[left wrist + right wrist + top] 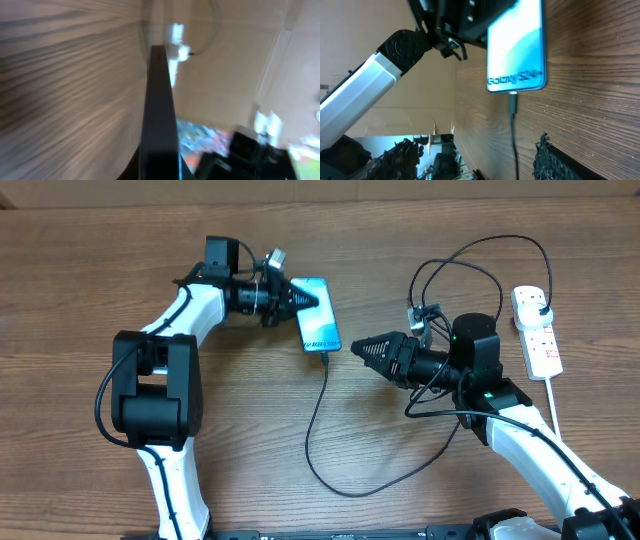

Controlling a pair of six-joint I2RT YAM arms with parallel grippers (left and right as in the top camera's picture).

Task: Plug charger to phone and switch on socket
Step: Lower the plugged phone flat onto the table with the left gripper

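The phone (318, 313) is held above the wooden table with its light blue screen lit and reads "Galaxy S24+" in the right wrist view (516, 47). My left gripper (298, 298) is shut on the phone's far left edge, and the left wrist view shows that dark edge (159, 110) running up from between the jaws. The charger (315, 420), a thin black cable, has its connector tip (513, 102) in the phone's near end. My right gripper (358, 348) stands open just right of that end, the cable passing untouched to the left of its fingers (550, 160). The white socket (540, 340) lies at the far right with a white plug (537, 301) in it.
The charger cable loops toward the table's front edge (340, 490), then runs under the right arm and arcs up behind it (480, 250). The socket's thick white cord (553, 405) trails toward the front right. The left arm (370, 85) fills the left of the right wrist view.
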